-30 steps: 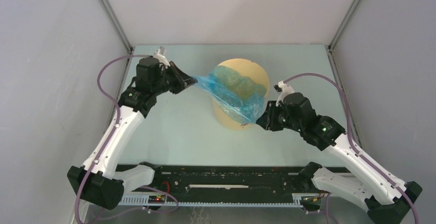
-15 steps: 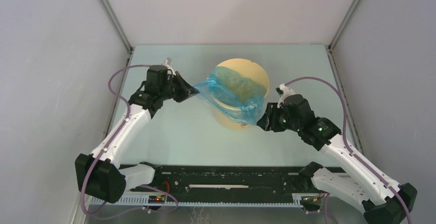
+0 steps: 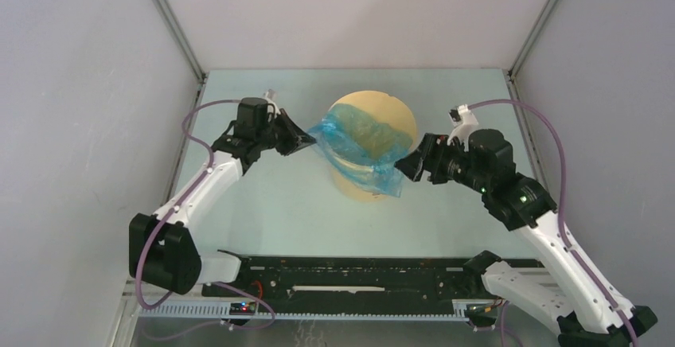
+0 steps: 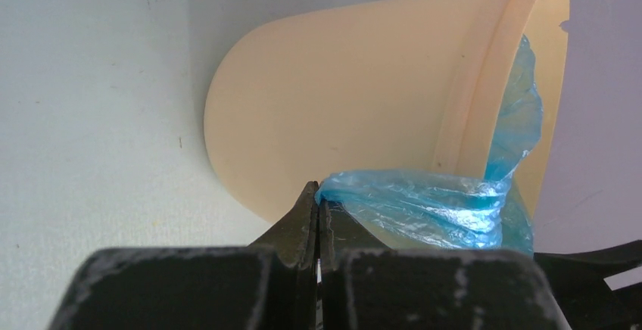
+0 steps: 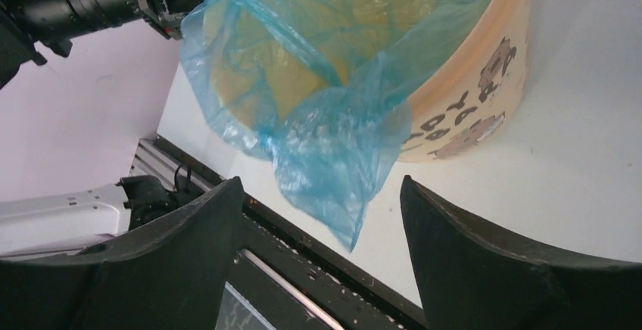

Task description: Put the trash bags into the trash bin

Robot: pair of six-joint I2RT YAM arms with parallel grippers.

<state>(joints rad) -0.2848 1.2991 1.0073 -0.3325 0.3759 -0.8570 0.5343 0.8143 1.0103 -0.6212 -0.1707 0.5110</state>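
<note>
One trash bag (image 3: 360, 145) draped over trash bin (image 3: 396, 109) rim (tail hanging outside): left end effector (image 3: 307, 142) pinched shut on its corner; right end effector (image 3: 403, 167) spread wide, holding nothing.

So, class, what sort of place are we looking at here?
Probably a robot lab test cell: plain grey wall panels on metal posts enclose a table, and the left arm and right arm are bolted to a black rail at its near edge.
</note>
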